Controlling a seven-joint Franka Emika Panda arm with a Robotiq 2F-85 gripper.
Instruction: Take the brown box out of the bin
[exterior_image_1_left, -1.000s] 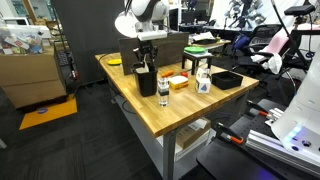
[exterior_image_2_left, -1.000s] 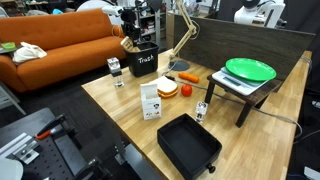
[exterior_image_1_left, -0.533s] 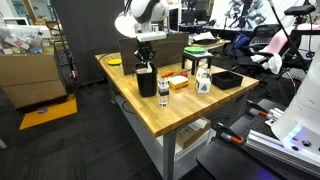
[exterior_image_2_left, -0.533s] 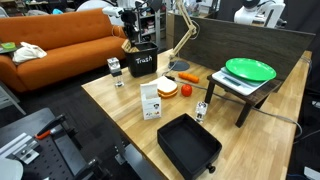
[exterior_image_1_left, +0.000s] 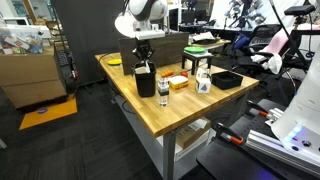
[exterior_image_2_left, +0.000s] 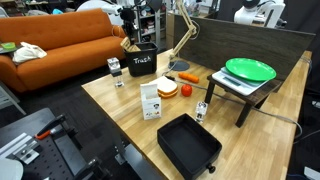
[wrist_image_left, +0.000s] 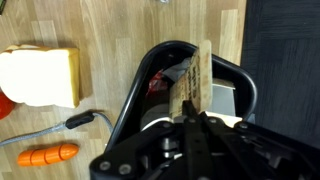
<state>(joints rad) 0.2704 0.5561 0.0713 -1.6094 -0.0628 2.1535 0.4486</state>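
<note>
In the wrist view the gripper (wrist_image_left: 190, 122), dark and cut off at the bottom edge, seemed clamped on the box (wrist_image_left: 192, 80), which stood mid-frame in the bin (wrist_image_left: 138, 90), lower part hidden.

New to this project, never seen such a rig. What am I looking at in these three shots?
One robot arm stands at a wooden table. Two pictures come from cameras in the room; the third looks down from the arm's wrist. On the table: a black bin, a white carton, a flat black tray, a carrot. In the wrist view the fingers seem to pinch the brown box, which stands upright in the bin.
</note>
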